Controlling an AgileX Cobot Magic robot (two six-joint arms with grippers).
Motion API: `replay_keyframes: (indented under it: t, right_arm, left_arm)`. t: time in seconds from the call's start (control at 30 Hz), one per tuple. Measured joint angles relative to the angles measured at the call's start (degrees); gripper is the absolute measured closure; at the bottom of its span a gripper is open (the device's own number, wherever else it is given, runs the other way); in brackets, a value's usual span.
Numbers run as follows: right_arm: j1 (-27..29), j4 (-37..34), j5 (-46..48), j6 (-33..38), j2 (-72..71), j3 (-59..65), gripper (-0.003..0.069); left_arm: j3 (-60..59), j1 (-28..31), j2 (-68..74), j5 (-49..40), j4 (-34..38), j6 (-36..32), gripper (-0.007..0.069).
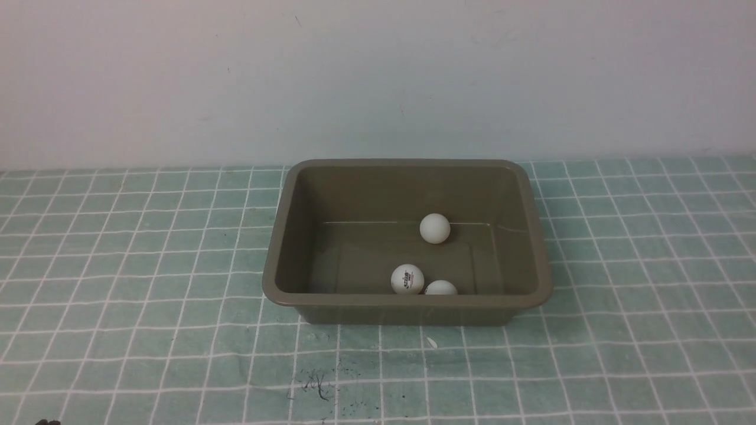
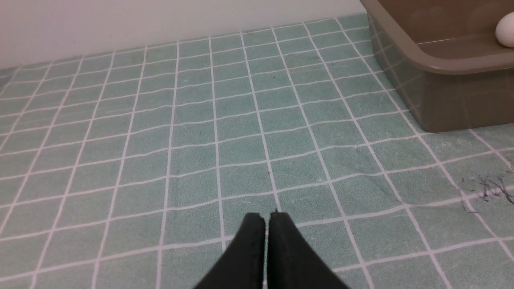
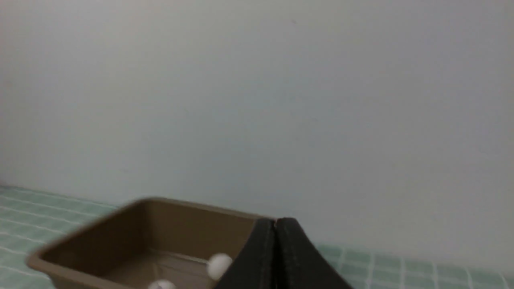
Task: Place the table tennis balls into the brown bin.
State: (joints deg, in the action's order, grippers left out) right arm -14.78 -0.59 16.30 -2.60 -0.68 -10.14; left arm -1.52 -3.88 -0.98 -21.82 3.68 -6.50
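Left wrist view: the left pincer [image 2: 267, 216] hangs with its black jaws pressed together, holding nothing, above the green checked cloth [image 2: 241, 132] covering the worktop, well apart from the brown bin [image 1: 407, 298]. The right pincer [image 3: 276, 221], likewise closed and empty, is high above the worktop. All three table tennis balls [image 1: 434, 228] [image 1: 407, 279] [image 1: 440, 288] lie inside the bin, two touching at its near wall.

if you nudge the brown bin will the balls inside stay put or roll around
They would probably roll: the table tennis balls are smooth spheres lying loose on the flat floor of the brown bin. The sloping walls should likely keep them inside. The two near the front wall sit close together and may knock into each other.
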Motion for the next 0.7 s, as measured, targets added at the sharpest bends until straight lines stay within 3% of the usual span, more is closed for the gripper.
replay_keyframes:
  t: [0.13,0.23,0.7]
  right_arm:
    - [11.86,0.13,2.00,0.00,0.00,8.64,0.0670]
    - [16.08,0.25,4.99,0.00,0.00,11.39,0.0670]
    - [17.03,0.59,5.47,0.00,0.00,11.39,0.0670]
  left_arm:
    - [0.00,0.00,0.00,0.00,0.00,0.00,0.0629]
    - [0.00,0.00,0.00,0.06,0.00,0.00,0.0629]
    - [0.00,0.00,0.00,0.06,0.00,0.00,0.0629]
